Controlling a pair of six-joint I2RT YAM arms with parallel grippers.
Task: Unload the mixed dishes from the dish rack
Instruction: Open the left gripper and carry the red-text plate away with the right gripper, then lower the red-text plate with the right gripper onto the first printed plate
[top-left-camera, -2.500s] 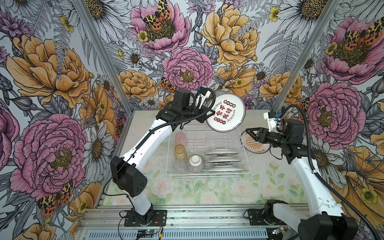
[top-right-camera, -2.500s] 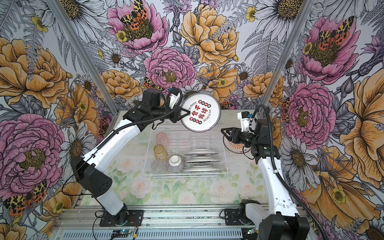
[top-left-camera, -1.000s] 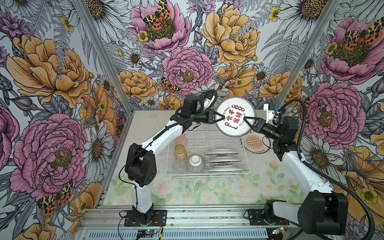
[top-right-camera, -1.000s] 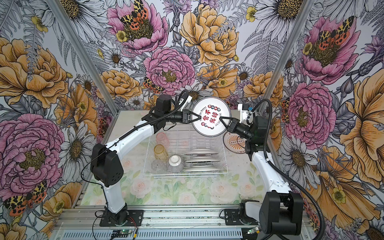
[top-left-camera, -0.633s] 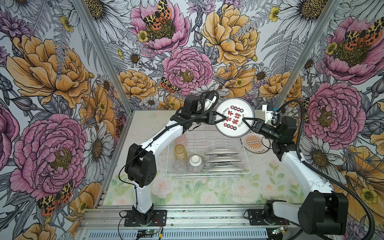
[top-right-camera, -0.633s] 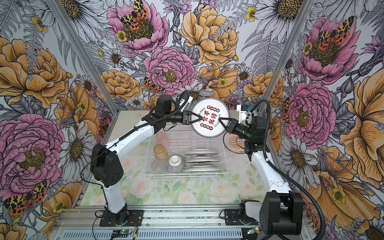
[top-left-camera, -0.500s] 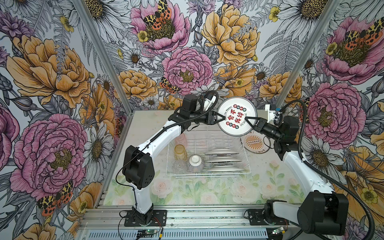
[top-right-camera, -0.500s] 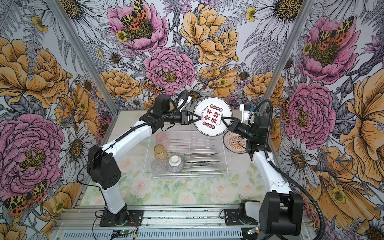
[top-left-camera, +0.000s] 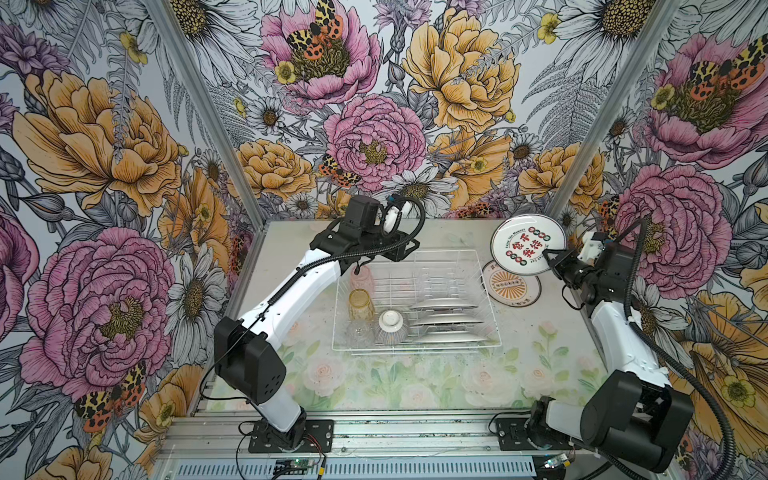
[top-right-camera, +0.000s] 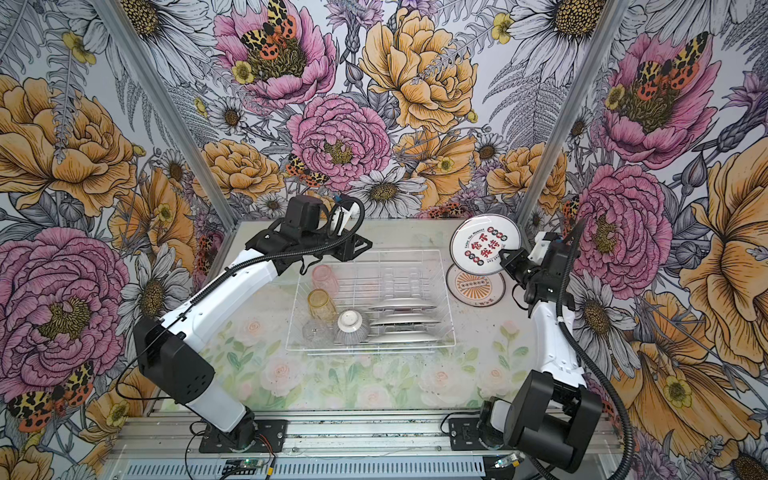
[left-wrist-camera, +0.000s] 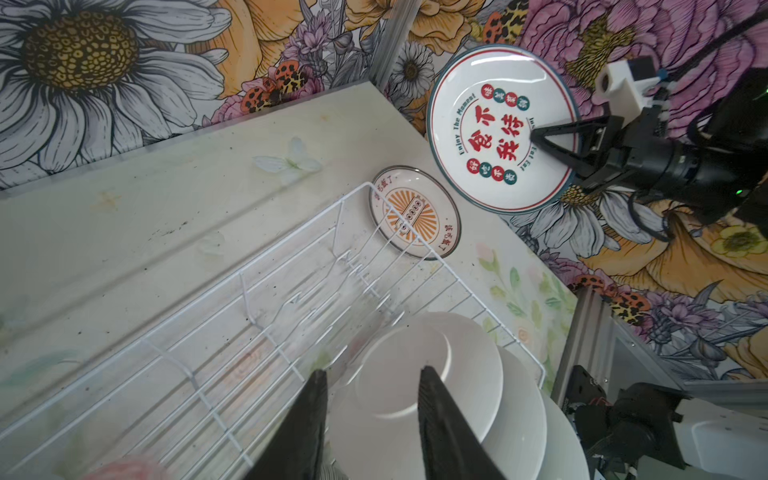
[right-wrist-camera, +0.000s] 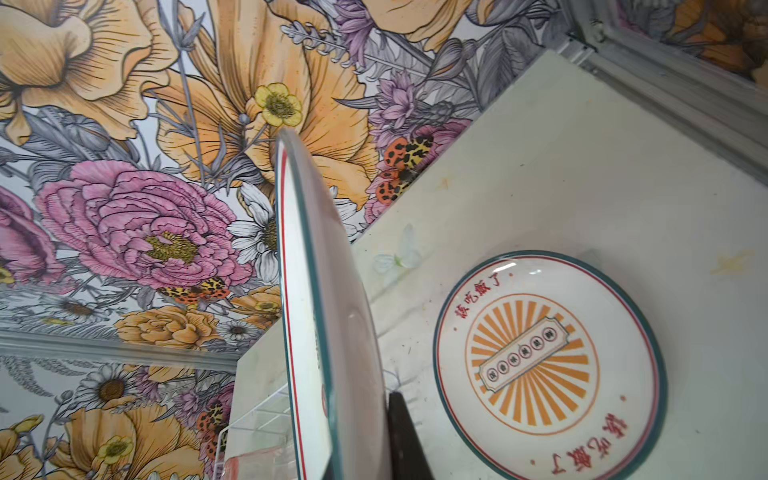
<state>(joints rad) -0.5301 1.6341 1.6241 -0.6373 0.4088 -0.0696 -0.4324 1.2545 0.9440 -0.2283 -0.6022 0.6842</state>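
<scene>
Top views put us mid-unload: three plates (top-left-camera: 446, 322) sit in the dish rack (top-left-camera: 415, 348), left end effector (left-wrist-camera: 374, 374) spread empty above, right end effector (top-left-camera: 550, 258) beyond pinching a printed plate (top-left-camera: 523, 241) we should next lower flat onto the laid plate (top-left-camera: 513, 289).

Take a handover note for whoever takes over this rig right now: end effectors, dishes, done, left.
Right end effector: shut on the red-lettered plate, held tilted in the air near the sunburst plate.
Left end effector: open, empty, above the dish rack.
Done: sunburst plate lies flat on the table, right of the rack.
Left: set down held plate; unload three standing plates, pink tumbler, amber tumbler, clear tumbler, upturned bowl.
</scene>
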